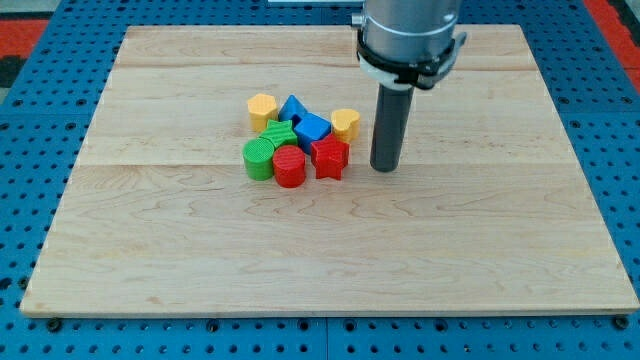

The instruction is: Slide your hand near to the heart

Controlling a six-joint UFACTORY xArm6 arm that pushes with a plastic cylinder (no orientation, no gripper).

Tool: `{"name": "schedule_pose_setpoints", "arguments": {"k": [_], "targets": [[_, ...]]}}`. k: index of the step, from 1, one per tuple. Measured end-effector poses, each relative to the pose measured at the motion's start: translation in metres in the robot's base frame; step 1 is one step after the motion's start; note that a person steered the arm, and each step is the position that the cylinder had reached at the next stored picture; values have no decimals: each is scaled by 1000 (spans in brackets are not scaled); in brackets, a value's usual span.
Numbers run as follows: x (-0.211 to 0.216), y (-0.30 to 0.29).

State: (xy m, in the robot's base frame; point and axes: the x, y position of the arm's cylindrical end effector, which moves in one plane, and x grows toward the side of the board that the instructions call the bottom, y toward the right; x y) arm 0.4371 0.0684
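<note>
The yellow heart [346,123] lies on the wooden board [330,250] at the right edge of a tight cluster of blocks. My tip [385,168] rests on the board just to the right of the heart and slightly below it, a small gap away. The red star [330,157] sits to the tip's left. The rod rises straight up to the arm's grey end [410,35] at the view's top.
The cluster also holds a yellow hexagon [262,108], a blue triangle [292,107], a blue cube [312,129], a green star [279,132], a green cylinder [259,158] and a red cylinder [290,166]. A blue pegboard [30,120] surrounds the board.
</note>
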Motion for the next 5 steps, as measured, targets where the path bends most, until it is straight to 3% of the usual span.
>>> {"name": "schedule_pose_setpoints", "arguments": {"k": [5], "targets": [[-33,5]]}}
